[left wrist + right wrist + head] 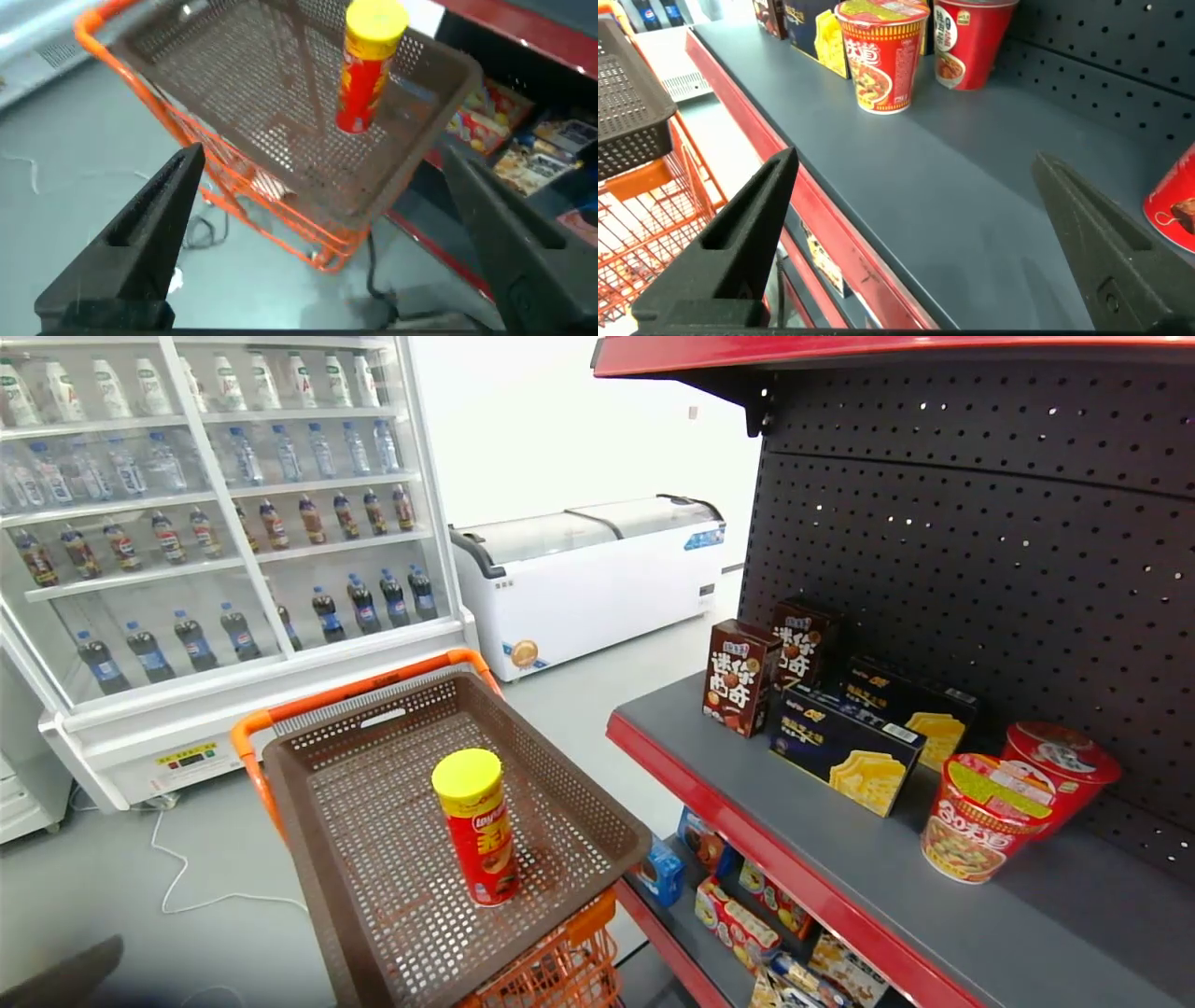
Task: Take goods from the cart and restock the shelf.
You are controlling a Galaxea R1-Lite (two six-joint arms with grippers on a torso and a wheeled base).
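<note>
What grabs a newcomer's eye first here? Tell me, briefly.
The yellow-lidded red can stands upright, alone in the brown basket on the orange cart. To its right, on the grey shelf, two red cups sit beside dark boxes.

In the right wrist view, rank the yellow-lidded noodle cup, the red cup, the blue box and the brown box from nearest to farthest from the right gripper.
From the right gripper:
1. yellow-lidded noodle cup, toward the front edge of the shelf.
2. red cup, just behind it, by the back panel.
3. blue box, farther along the shelf.
4. brown box, beyond the blue box.
</note>
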